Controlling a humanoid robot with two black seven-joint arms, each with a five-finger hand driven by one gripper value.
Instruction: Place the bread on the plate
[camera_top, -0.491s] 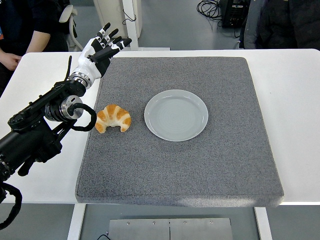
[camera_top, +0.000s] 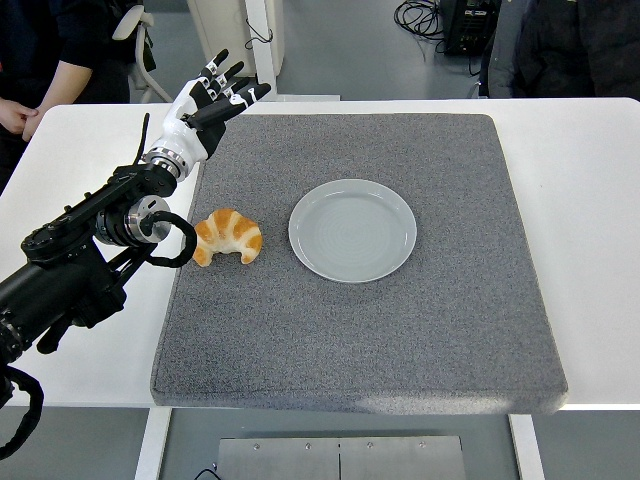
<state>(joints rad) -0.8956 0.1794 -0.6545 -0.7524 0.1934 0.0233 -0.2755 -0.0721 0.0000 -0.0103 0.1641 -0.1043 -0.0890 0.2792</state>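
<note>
croissant (camera_top: 227, 236) beside plate (camera_top: 352, 230)

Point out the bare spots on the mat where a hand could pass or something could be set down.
Bare: the mat right of the plate, the whole strip between plate and near edge, and the far strip beyond the plate. The plate itself is empty. Tight: the gap between croissant and plate, and the mat's left edge, where the left hand and its arm hang over.

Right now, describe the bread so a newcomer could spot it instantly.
On the white table lies a grey mat. Near its left edge, just left of the empty grey plate, sits the croissant: golden, curved, ridged, the only food there.
</note>
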